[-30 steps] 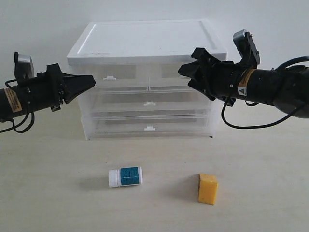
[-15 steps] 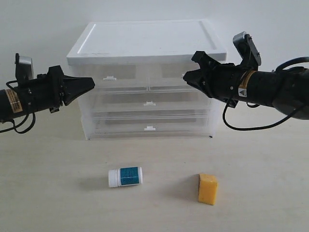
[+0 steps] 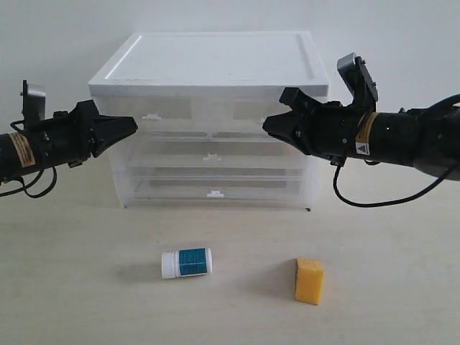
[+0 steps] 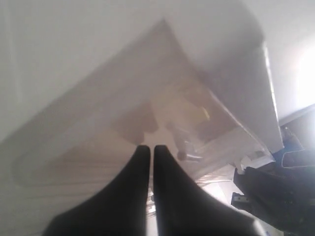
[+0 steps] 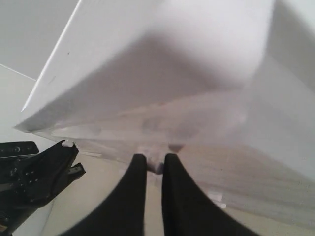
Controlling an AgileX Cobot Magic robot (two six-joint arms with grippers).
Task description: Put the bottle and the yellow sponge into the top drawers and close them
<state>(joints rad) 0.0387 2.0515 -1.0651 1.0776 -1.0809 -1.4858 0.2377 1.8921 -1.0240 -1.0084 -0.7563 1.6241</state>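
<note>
Pincers closed: left pincer (image 3: pixel 134 123) empty; right pincer (image 3: pixel 265 123) on half-hidden drawer tab (image 5: pixel 156 167).

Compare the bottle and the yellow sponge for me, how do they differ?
The bottle is a white cylinder with a teal label; the yellow sponge is a plain yellow-orange block. The bottle lies on its side; the yellow sponge stands upright. Both sit on the table in front of the cabinet.
</note>
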